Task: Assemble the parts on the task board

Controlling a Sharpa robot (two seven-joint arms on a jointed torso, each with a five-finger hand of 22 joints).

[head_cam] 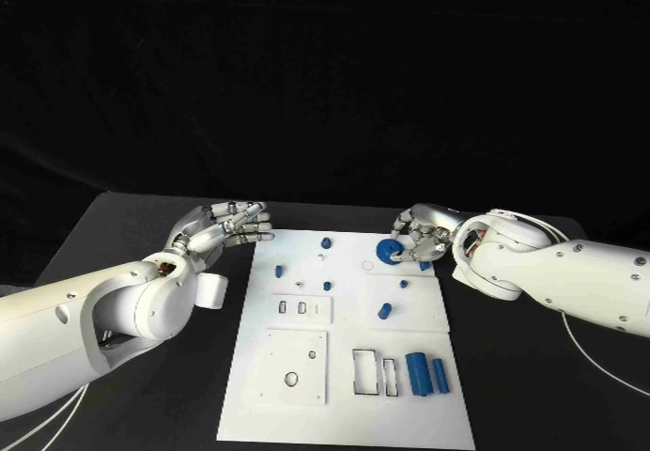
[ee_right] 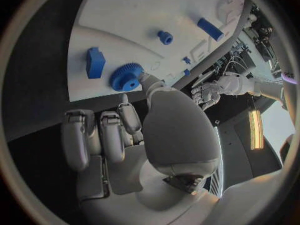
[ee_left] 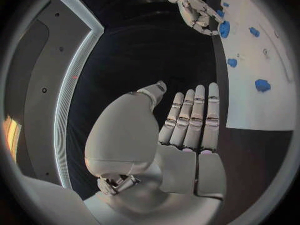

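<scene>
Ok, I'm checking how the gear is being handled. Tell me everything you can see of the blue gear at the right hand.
The blue gear is a small round wheel with fine teeth round its rim and a raised hub with a centre hole; it looks like matte plastic. It sits at the far right part of the white task board, near a small blue block. The right hand is on it: a fingertip touches its rim. Whether it is lifted or resting on the board I cannot tell.
</scene>
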